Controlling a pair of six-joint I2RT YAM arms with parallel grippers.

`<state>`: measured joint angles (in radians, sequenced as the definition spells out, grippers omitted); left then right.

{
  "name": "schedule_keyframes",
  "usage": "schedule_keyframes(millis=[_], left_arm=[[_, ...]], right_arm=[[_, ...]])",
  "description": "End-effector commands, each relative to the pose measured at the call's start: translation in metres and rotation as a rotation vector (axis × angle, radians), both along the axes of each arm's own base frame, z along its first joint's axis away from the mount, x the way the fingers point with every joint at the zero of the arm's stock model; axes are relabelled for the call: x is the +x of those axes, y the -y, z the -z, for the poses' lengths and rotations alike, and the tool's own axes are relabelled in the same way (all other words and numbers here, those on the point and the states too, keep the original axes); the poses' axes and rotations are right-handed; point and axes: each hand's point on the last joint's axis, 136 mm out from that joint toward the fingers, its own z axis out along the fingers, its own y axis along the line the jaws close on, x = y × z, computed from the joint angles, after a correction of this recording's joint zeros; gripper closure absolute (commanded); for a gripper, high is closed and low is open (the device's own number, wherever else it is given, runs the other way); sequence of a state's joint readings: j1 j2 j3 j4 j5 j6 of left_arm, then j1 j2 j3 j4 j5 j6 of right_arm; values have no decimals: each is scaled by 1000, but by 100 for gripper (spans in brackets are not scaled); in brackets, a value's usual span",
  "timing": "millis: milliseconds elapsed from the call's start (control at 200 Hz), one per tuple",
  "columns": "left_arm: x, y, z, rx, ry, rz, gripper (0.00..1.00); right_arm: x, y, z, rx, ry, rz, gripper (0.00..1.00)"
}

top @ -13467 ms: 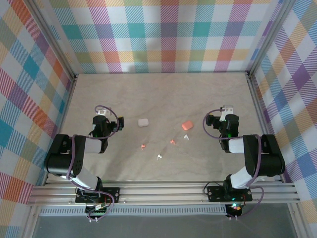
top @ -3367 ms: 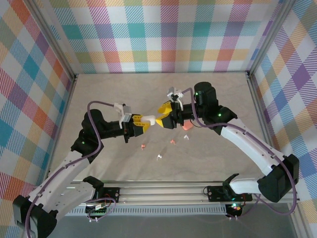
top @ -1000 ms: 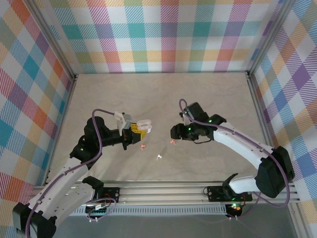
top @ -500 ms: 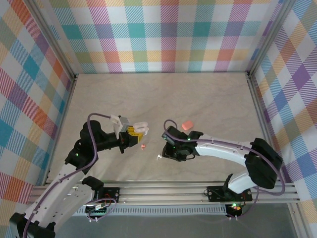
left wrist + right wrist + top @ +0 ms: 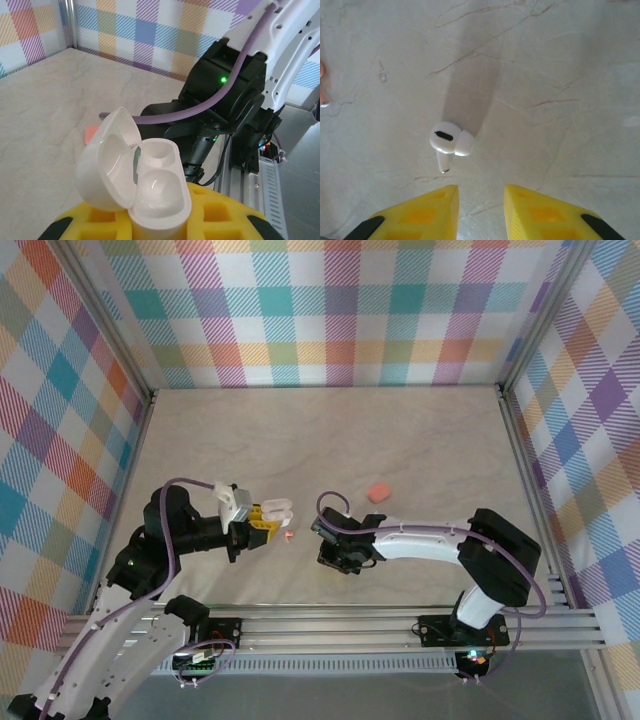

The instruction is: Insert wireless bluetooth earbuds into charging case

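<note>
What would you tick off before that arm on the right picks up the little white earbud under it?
1. Hold of the left gripper on the white case: ok, clamped.
2. Lid of the case open, both sockets empty: ok.
3. The white earbud lying free on the table: ok.
4. Earbud between the fingers of the right gripper: not ok; it lies just beyond the open tips.
5. Which socket suits this earbud: cannot tell.

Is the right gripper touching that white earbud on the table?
Apart. The right wrist view shows a strip of bare table between the right gripper fingertips and the white earbud lying just beyond them.
</note>
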<state>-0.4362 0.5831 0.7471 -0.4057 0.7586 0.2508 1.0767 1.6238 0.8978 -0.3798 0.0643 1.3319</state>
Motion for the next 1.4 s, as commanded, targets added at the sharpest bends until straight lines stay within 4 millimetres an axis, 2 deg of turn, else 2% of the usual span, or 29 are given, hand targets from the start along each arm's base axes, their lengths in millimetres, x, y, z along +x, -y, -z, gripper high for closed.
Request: schedule_keyframes(millis=[0,305,500,970,1400], left_arm=[[-3,-4,6,3,32,-13,100],[3,-6,12,3,61,-48,100],[3,-8,16,16,62,-59,100],[3,-9,19,22,67,-63,100],[3,-9,22,30,66,-61,100]], right_arm=[[7,-7,-1,-1,15,16,69],[16,-11,-7,-24,40,-3,62],[23,-15,-5,-37,34,-16,61],[25,-13,1,-56,5,-6,63],[28,-20,7,-60,-14,-21,65]])
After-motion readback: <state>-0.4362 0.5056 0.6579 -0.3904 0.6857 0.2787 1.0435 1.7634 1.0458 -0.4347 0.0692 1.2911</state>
